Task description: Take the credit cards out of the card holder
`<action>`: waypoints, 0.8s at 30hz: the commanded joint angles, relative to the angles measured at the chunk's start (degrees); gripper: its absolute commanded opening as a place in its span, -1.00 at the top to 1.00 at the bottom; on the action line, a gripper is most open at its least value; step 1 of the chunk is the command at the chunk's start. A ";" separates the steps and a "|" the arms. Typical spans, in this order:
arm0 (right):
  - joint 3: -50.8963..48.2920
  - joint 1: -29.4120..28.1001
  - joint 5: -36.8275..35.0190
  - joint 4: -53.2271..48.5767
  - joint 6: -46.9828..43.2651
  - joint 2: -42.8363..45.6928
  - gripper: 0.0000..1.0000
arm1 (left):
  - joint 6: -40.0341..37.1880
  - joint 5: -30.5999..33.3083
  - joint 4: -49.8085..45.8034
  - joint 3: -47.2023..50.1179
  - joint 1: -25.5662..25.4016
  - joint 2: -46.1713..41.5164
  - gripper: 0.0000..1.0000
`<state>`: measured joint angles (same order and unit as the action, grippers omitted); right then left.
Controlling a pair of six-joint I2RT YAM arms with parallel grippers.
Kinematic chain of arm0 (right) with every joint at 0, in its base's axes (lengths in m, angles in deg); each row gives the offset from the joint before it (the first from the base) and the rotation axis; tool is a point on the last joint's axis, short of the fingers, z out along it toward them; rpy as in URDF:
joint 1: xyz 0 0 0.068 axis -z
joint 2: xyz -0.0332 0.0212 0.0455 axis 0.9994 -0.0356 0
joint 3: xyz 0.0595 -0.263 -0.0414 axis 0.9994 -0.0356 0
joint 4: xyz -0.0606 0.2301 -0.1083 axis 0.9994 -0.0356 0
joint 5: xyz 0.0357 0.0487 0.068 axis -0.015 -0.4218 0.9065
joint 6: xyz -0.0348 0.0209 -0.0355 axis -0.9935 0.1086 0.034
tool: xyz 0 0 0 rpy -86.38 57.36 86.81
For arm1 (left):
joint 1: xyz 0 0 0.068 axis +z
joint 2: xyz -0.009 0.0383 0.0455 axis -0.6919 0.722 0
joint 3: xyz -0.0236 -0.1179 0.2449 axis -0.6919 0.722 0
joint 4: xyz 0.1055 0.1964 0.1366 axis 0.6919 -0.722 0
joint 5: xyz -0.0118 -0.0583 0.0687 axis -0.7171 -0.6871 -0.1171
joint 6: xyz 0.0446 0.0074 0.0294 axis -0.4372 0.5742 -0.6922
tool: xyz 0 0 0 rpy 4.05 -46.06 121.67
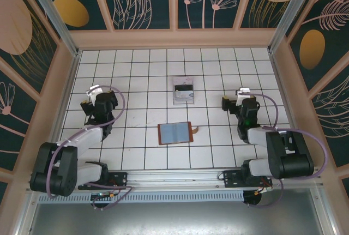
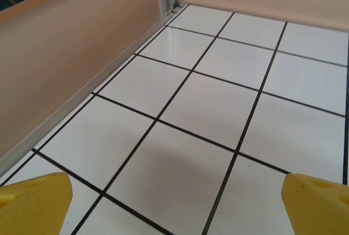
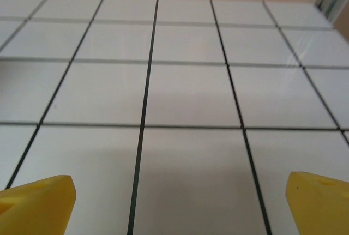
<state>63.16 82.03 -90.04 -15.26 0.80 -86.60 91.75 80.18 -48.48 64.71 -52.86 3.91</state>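
The left gripper [image 1: 91,96], at middle left of the top view, and the right gripper [image 1: 239,98], at middle right, both stand open and empty. Their yellow fingertips [image 2: 32,205] are wide apart over bare tiles, I think to leave the centre free. At lower centre, the card holder [image 1: 175,133] lies opened flat with its lining up and its strap tab [image 1: 195,130] on its right, so the pockets are reachable. The credit cards are too small to tell from the lining. Above it stands a pale stand [image 1: 183,91] with a dark patch, perhaps for the cards.

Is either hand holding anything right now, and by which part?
Nothing is held: the left hand and right hand are both open, the card holder untouched.
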 commanded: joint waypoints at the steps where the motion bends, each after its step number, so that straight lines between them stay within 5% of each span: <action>1: -1.28 1.67 0.91 13.63 0.98 -1.69 -0.98 | -3.84 -5.64 19.00 3.06 1.47 3.01 -0.97; 11: -1.87 7.71 7.71 22.80 6.72 -10.50 -0.98 | -5.81 -15.14 34.66 5.58 8.66 11.33 -0.97; 24: -1.65 7.85 5.99 22.56 7.48 -10.51 -0.98 | -9.91 -23.76 44.03 8.83 8.52 15.44 -0.97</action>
<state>61.65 89.52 -82.72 4.15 7.07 -96.83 83.73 59.07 -9.66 73.56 -44.27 18.77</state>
